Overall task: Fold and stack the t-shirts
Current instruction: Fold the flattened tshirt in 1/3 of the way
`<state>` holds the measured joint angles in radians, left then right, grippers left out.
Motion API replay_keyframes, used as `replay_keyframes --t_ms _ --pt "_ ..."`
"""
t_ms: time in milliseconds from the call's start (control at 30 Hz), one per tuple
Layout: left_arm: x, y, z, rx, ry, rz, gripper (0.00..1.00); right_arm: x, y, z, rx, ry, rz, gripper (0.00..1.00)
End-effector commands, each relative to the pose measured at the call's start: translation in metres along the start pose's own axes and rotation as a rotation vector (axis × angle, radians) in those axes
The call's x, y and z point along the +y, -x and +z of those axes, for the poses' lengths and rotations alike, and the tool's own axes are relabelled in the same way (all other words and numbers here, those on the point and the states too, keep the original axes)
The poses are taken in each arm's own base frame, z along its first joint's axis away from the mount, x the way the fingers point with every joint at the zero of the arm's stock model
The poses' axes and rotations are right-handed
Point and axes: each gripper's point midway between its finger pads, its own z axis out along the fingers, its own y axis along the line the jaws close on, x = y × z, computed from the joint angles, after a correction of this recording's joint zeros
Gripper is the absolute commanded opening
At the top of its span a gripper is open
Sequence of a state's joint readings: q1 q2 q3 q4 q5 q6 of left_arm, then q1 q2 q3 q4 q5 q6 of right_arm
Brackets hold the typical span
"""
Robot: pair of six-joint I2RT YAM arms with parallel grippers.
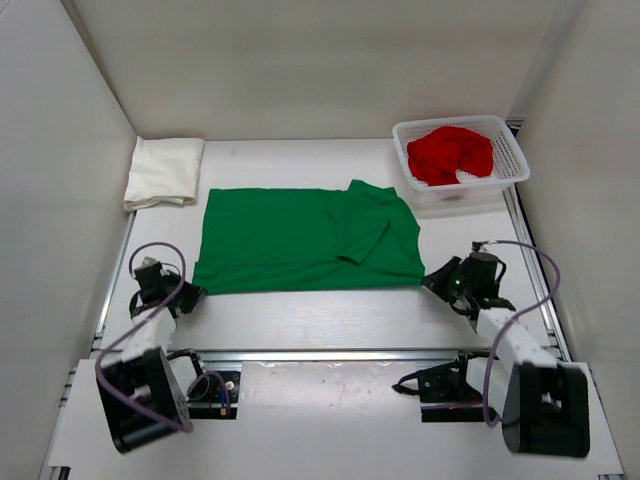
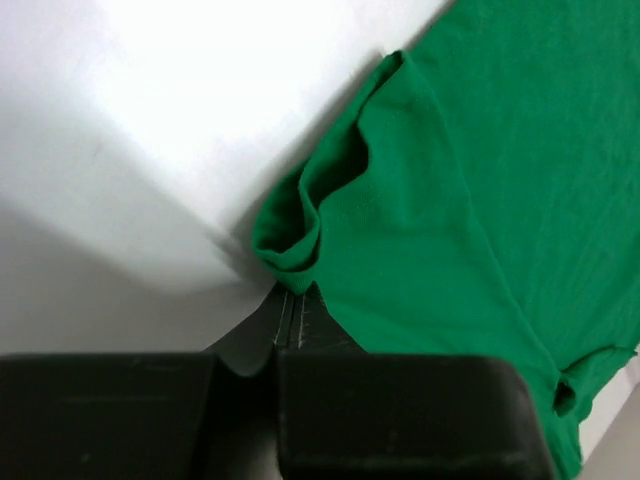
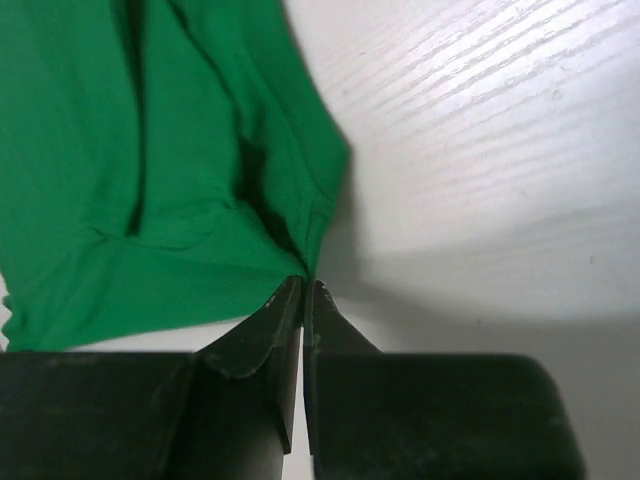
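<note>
The left tool (image 2: 290, 300) and right tool (image 3: 303, 290) each clamp a near corner of the green t-shirt (image 1: 305, 240), spread on the worktop (image 1: 300, 322), likely to pull its near edge straight and let go. The cream-white t-shirt (image 1: 163, 172) lies folded far-left; the red t-shirt (image 1: 450, 152) sits bunched in the basket (image 1: 521, 163).
</note>
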<state>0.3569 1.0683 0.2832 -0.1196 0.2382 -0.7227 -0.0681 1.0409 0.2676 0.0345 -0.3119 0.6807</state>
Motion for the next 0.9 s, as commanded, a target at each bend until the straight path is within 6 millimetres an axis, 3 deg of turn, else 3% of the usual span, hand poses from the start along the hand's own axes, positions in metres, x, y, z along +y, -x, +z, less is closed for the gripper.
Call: replay_keyframes --t_ms 0,33,133,167,200,333,367,400,433,500,533,633,700,767,800,833,867 --pt "0.024 -0.016 -0.021 0.016 0.073 0.045 0.04 0.0 -0.001 -0.023 -0.034 -0.021 -0.013 0.0" --pt "0.024 -0.012 -0.023 -0.008 0.075 0.058 0.16 -0.001 0.002 -0.026 -0.047 -0.032 -0.026 0.0" --pt "0.006 0.011 -0.034 -0.092 0.037 0.109 0.53 0.002 0.01 -0.036 -0.076 -0.051 -0.073 0.21" --pt "-0.002 0.018 -0.037 -0.1 0.024 0.118 0.87 0.003 0.014 -0.038 -0.084 -0.061 -0.102 0.29" --pt "-0.012 0.025 -0.04 -0.103 0.013 0.137 0.99 0.006 0.014 -0.04 -0.079 -0.052 -0.116 0.39" --pt "-0.041 0.044 -0.049 -0.155 -0.038 0.21 0.99 0.031 0.043 -0.054 -0.135 -0.035 -0.25 0.52" --pt "-0.054 0.041 -0.05 -0.152 -0.086 0.239 0.99 0.048 0.05 -0.059 -0.141 0.009 -0.289 0.5" --pt "-0.067 0.034 -0.048 -0.144 -0.14 0.28 0.99 0.064 0.054 -0.058 -0.141 0.064 -0.324 0.37" --pt "-0.083 0.019 -0.047 -0.11 -0.206 0.319 0.86 0.085 0.048 -0.055 -0.11 0.132 -0.366 0.2" --pt "-0.099 -0.001 -0.04 -0.091 -0.241 0.36 0.68 0.109 0.029 -0.043 -0.034 0.217 -0.421 0.01" --pt "-0.114 -0.023 -0.04 -0.041 -0.278 0.42 0.53 0.126 0.017 -0.034 -0.003 0.258 -0.461 0.0" --pt "-0.122 -0.043 -0.028 -0.023 -0.24 0.508 0.43 0.143 -0.003 -0.007 0.073 0.261 -0.534 0.0" --pt "-0.123 -0.048 -0.021 0.015 -0.26 0.474 0.41 0.154 -0.003 0.006 0.096 0.288 -0.541 0.0" --pt "-0.114 -0.052 -0.011 0.062 -0.275 0.41 0.42 0.147 -0.014 0.027 0.15 0.262 -0.524 0.0" --pt "-0.11 -0.05 -0.008 0.086 -0.281 0.365 0.41 0.158 -0.01 0.029 0.137 0.298 -0.527 0.0" --pt "-0.093 -0.042 -0.002 0.079 -0.241 0.308 0.41 0.159 -0.011 0.037 0.141 0.296 -0.521 0.0" --pt "-0.094 -0.044 -0.003 0.088 -0.267 0.288 0.41 0.157 -0.013 0.041 0.149 0.294 -0.516 0.0"
